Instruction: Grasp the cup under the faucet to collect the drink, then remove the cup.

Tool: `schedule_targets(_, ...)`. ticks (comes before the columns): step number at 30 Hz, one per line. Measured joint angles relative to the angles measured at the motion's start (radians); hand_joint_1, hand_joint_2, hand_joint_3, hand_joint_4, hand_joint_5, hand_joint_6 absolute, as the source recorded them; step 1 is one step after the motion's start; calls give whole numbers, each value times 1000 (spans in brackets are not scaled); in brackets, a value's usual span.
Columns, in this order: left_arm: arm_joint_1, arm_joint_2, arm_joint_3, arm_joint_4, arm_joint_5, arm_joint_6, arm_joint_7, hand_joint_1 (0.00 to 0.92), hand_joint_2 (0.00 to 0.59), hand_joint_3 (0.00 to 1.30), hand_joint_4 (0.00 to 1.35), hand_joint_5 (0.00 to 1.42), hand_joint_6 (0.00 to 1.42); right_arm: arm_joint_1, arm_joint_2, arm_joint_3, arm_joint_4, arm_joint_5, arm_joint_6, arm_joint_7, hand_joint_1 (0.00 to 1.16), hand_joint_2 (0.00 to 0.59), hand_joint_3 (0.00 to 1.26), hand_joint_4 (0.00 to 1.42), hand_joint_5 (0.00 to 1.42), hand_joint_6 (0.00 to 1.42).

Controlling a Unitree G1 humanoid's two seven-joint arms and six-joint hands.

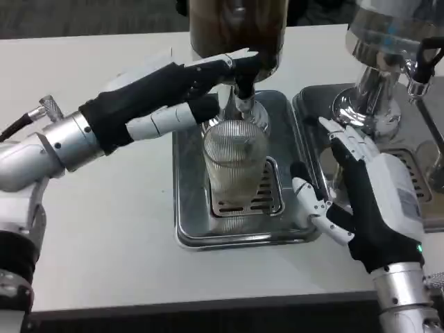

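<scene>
A ribbed clear glass cup stands on the slotted grate of a steel drip tray, right under the faucet of a dark drink dispenser. Pale liquid shows in the cup's lower part. My left hand reaches in from the left above the cup, its fingers touching the faucet's black lever. My right hand hovers open just right of the tray, fingers spread, palm toward the cup, apart from it.
A second steel dispenser with its own tap stands on another drip tray at the right, behind my right hand. Bare white table lies left of the tray and runs to the front edge.
</scene>
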Motion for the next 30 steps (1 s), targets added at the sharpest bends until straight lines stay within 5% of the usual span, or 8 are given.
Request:
schedule_targets(12, 9, 14, -37, 0, 27, -67, 55, 0, 66, 160, 52, 109, 70, 9, -1, -21, -2, 51, 9, 45, 334, 425, 189, 134, 97, 48)
schedule_targets(22, 11, 23, -49, 0, 56, -110, 88, 0, 59, 160, 52, 109, 71, 46, -83, -23, -50, -81, 46, 49, 340, 432, 188, 132, 97, 48)
schedule_targets(30, 13, 36, -77, 2, 97, -161, 147, 0, 58, 167, 52, 109, 71, 77, -86, -25, -70, -88, 60, 49, 345, 436, 188, 132, 97, 42)
